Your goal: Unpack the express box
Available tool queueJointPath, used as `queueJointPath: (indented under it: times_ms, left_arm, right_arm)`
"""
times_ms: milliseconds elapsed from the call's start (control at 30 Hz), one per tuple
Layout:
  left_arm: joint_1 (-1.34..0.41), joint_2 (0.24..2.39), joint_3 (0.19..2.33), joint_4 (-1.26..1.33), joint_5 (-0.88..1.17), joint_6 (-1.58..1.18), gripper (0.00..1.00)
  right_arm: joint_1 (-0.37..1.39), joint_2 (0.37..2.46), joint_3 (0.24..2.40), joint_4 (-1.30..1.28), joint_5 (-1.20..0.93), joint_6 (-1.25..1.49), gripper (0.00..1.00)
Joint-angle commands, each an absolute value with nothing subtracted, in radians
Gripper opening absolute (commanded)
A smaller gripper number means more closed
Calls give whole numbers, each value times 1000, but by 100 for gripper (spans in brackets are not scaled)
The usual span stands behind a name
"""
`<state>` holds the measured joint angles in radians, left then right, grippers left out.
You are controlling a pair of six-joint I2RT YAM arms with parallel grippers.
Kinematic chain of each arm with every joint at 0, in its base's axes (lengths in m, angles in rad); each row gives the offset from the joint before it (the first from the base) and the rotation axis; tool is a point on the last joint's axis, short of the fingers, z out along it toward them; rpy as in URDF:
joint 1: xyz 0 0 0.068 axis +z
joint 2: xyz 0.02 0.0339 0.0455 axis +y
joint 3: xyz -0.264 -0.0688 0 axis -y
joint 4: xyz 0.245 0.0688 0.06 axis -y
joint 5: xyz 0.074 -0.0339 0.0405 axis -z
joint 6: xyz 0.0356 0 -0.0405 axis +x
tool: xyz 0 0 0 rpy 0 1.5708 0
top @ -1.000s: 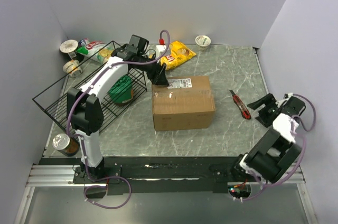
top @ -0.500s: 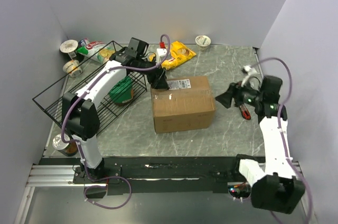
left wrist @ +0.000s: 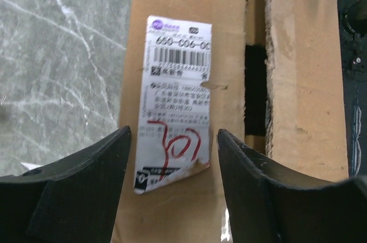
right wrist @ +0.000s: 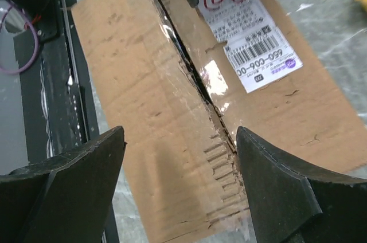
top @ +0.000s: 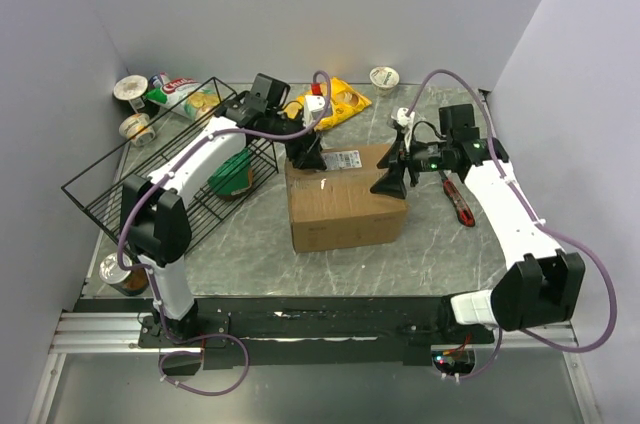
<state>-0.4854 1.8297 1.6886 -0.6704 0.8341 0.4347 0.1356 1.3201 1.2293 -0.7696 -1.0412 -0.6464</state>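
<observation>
The express box is a brown cardboard carton with a white label, standing mid-table. Its top seam is slit, with a dark gap between the flaps. My left gripper is open, hovering over the box's far left corner with the label between its fingers. My right gripper is open above the box's right end, straddling the cut, taped seam. Both are empty. The box fills both wrist views.
A black wire basket holding a green packet stands left of the box. A red utility knife lies to the right. A yellow snack bag, a cup, tubs and packets line the back; a can sits at front left.
My right arm has swung from the table's right edge over to the box's right end, leaving the knife on the table. My left gripper has stayed over the box's far left corner.
</observation>
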Motion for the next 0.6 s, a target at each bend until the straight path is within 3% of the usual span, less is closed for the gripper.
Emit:
queueJointPath:
  times_ms: [0,300,567]
  left_arm:
    - [-521,1804,1672,-667,838,485,66]
    - [-529,1775,1631,-664,836,480,64]
    - [-529,1804,1654,-640,807,451,64]
  right_arm:
    - [150,1344,1284,-775,-1083,-694,85]
    - [192,1442,1334,-793,-1060,-736,87]
    - [218,1444,1358,-943,-1118,-778,79]
